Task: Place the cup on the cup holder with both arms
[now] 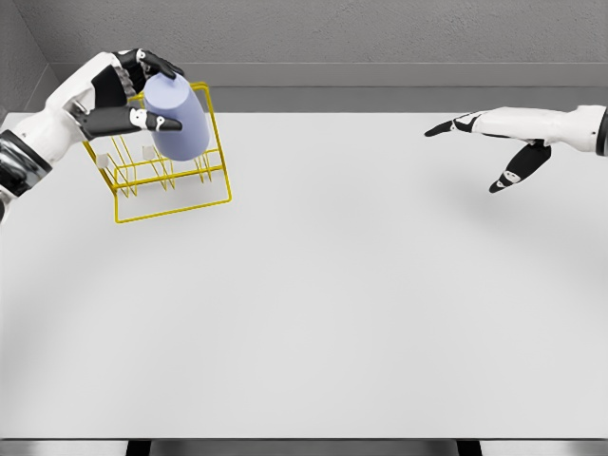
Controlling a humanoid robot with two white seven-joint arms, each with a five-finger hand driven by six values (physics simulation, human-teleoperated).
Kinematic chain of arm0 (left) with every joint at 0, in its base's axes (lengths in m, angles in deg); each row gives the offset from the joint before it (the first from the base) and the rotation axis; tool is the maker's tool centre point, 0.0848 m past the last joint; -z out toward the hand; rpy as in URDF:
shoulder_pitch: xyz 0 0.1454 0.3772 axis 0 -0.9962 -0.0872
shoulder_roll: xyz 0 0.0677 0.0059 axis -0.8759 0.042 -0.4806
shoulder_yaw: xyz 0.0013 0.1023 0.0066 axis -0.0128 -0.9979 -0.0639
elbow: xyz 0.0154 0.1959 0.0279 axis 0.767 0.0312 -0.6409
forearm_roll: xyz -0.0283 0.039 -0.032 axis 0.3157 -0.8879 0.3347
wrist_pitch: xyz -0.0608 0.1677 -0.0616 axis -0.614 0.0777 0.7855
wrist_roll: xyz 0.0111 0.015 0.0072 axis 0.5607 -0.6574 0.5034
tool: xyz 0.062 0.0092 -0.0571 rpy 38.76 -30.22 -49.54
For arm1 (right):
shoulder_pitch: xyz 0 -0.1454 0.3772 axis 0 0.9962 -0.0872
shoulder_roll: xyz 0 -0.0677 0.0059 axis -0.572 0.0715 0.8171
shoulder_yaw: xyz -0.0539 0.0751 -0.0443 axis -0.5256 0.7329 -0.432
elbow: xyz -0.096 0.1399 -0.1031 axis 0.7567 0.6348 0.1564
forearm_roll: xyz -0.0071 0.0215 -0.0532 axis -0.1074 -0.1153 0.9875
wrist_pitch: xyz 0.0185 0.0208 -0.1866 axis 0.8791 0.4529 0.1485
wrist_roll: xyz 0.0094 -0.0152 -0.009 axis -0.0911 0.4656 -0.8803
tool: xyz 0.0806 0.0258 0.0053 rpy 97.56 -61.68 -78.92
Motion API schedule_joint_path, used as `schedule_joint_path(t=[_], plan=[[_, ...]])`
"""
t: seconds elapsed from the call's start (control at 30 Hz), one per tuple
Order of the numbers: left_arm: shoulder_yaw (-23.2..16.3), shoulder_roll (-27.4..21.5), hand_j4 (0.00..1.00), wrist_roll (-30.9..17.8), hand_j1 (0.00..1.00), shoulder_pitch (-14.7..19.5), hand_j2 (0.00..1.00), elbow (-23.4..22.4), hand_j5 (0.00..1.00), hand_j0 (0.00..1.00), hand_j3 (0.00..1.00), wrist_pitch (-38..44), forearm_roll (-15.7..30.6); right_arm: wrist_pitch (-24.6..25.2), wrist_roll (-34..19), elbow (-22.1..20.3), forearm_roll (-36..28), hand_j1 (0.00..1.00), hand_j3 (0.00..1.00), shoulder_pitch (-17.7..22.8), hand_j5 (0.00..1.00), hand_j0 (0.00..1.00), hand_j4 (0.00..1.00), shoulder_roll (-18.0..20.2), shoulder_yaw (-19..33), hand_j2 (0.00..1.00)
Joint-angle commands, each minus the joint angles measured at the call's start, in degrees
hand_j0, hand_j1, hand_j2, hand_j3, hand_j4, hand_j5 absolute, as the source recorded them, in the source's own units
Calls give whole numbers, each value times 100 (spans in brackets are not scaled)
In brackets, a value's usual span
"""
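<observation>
Lavender cup (178, 116) at 10 o'clock, gripped round its wall by L hand (128, 95) over yellow wire cup holder (171, 180); R hand (499, 142) at 2 o'clock, fingers spread, empty; prob. light, rigid, smooth-sided, so slippery — best held mid-body w/ opposed thumb.

Bright, even, diffuse light, no obvious single source. Surface (361, 304) reads near-white w/ a faint vignette: slightly greyer toward the corners and bottom edge. Shadows almost nil; only v. soft, pale smudges below the R hand and at the surface's left edge. No glare or hot spots; the lavender cup (179, 119) shows smooth shading, lighter on top. Render is sharp overall, no motion blur, no edge distortion. Grey back wall (332, 38) has a fine grainy texture, darker than the surface.
</observation>
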Motion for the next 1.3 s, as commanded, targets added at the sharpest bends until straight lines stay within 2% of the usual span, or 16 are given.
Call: schedule_joint_path(t=[0.0,0.07,0.2,0.33,0.4,0.6,0.77,0.8,0.93,1.03,1.1,1.27], plan=[[2,-18,72,-9,72,0,72,9,72,72,72,52,49,15,2,-2,-30,100,100,0,100,100,100,1,9,100],[2,-18,77,-9,77,-9,77,18,77,77,77,52,49,15,2,-2,-39,100,100,0,100,100,100,1,9,100],[2,-27,82,-9,82,-18,82,26,82,82,82,43,49,15,2,-2,-39,100,100,0,100,100,100,1,9,100],[2,-27,83,-17,83,-18,83,35,83,83,83,43,49,15,2,-2,-39,100,100,0,100,100,100,1,9,100],[2,-27,88,-17,88,-18,88,35,88,88,88,34,49,15,2,-2,-39,100,100,0,100,100,100,1,9,100],[2,-27,88,-26,88,-26,88,35,88,88,88,34,58,15,2,-2,-39,100,100,0,100,100,100,1,9,100],[10,-246,97,-404,97,-114,97,307,97,97,97,34,453,15,2,-2,-39,100,100,0,100,100,100,10,9,100],[10,-325,100,-404,100,-184,100,395,100,100,100,34,488,15,2,-2,-39,100,100,0,100,100,100,10,9,100],[89,-756,100,-406,100,-413,100,721,100,100,100,25,963,15,2,-2,-39,100,100,0,100,100,100,10,9,100],[450,-1019,100,-406,100,-914,100,1081,100,100,100,17,1305,15,2,-2,-39,100,100,0,100,100,100,19,9,100],[450,-1319,100,-406,100,-1063,100,1195,100,100,100,43,1657,15,2,-2,-39,100,100,0,100,100,100,19,9,100],[432,-1292,100,-406,100,-1204,100,1397,100,100,100,52,1666,15,2,-2,-39,100,100,0,100,100,100,19,9,100]])
